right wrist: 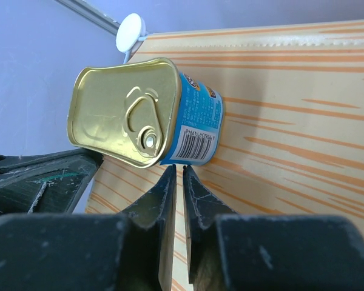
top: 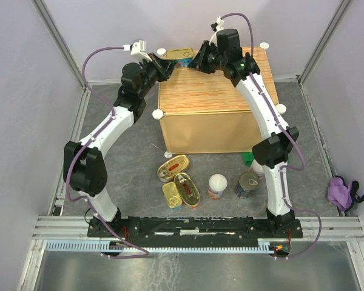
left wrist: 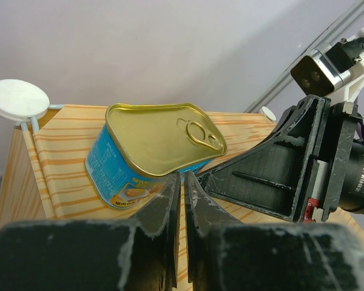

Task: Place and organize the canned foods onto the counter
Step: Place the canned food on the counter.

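Pinched together and empty, left gripper (left wrist: 182, 182) and right gripper (right wrist: 177, 173) flank the blue tin (top: 181, 56) at the counter's (top: 212, 97) upper-left edge. Overhead, both partly hide it.

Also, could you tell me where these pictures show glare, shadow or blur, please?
Top external: even light, sharp throughout. Left wrist: the tin has a soft sheen on its lid; the left end effector looks soft up close. Right wrist: a faint shadow lies on the counter beside the tin.

There are two rectangular gold-lidded tins (top: 181, 56) (top: 171, 195), two oval gold tins (top: 173, 167) (top: 187, 189), two white-lidded cylinders (top: 218, 187) and one dark cylinder (top: 247, 185). One counter (top: 218, 91) has four white knobs (top: 158, 113).
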Robot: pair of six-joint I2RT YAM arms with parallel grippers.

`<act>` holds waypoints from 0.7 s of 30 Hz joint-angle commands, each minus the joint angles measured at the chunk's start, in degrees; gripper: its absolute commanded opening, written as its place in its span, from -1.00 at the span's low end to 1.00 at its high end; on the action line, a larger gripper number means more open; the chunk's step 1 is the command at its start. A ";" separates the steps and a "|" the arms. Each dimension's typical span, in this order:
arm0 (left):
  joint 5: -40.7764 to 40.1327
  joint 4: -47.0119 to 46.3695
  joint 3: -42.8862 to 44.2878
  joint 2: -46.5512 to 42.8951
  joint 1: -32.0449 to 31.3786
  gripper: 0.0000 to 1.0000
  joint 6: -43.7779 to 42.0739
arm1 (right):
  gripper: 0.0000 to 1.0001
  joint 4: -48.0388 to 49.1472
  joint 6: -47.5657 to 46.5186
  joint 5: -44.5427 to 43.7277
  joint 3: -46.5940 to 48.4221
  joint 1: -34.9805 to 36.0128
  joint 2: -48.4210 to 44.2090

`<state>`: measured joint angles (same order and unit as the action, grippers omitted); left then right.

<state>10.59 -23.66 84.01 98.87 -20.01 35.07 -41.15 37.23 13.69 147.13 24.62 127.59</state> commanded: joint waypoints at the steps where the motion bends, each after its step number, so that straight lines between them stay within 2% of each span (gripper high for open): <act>1: -0.66 -1.70 2.22 -0.44 -0.13 -0.78 -1.72 | -0.67 2.41 -0.13 0.68 2.20 -0.19 -0.93; 12: -3.40 -2.34 -4.39 -9.15 -0.23 -0.60 -0.90 | -0.61 0.34 -3.04 -0.97 -7.97 -0.11 -10.89; 16: -4.54 -2.27 -7.14 -13.59 -0.25 -0.56 -0.80 | -0.50 -0.08 -4.78 -3.00 -14.41 0.13 -17.30; 19: -5.28 -2.18 -9.48 -16.88 -0.35 -0.54 -0.80 | -0.22 -2.73 -7.06 -4.64 -16.86 0.30 -21.34; 20: -5.28 -2.14 -10.22 -17.97 -0.38 -0.52 -0.86 | -0.04 -3.92 -7.95 -5.37 -17.36 0.35 -22.39; 21: -5.31 -2.05 -10.85 -19.07 -0.36 -0.51 -1.00 | 0.80 -4.98 -8.78 -6.12 -18.06 0.42 -23.55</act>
<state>6.52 -23.31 74.98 84.95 -20.03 35.09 -43.92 32.86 10.90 130.19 24.69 110.56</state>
